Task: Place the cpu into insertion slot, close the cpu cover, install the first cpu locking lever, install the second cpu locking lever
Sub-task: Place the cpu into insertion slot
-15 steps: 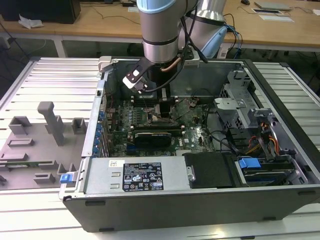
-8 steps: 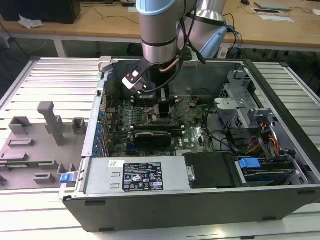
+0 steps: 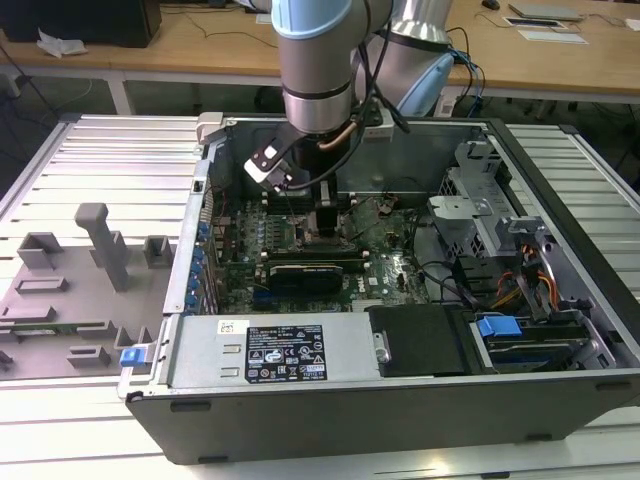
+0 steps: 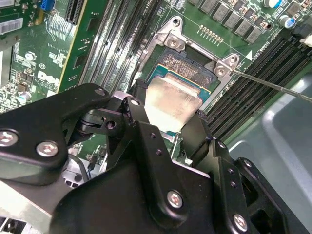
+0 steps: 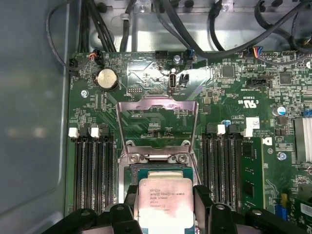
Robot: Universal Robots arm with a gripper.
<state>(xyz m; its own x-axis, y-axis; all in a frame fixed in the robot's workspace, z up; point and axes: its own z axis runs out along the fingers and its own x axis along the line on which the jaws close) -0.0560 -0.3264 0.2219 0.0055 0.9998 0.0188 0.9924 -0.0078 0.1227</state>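
Note:
My gripper (image 4: 168, 117) is shut on the cpu (image 4: 173, 102), a flat silver square held by two opposite edges between the black fingers (image 4: 139, 109). In the first wrist view the gripper (image 5: 165, 202) holds the cpu (image 5: 165, 207) low over the insertion slot (image 5: 158, 170). The chip covers the slot's near part. Beyond the chip's edge the glinting pin field of the insertion slot (image 4: 187, 66) shows. Whether the chip touches the slot I cannot tell. The cpu cover (image 5: 123, 131) is swung open, away from the slot. In the exterior view the gripper (image 3: 326, 222) reaches down onto the green board.
Long black memory slots (image 5: 95, 170) flank the socket on both sides. A thin metal lever rod (image 4: 273, 85) runs out from a socket corner. Cables (image 5: 195, 29) hang along the case wall. The open computer case (image 3: 300, 350) sits on a slatted metal table, with grey fixtures (image 3: 100, 245) at the exterior view's left.

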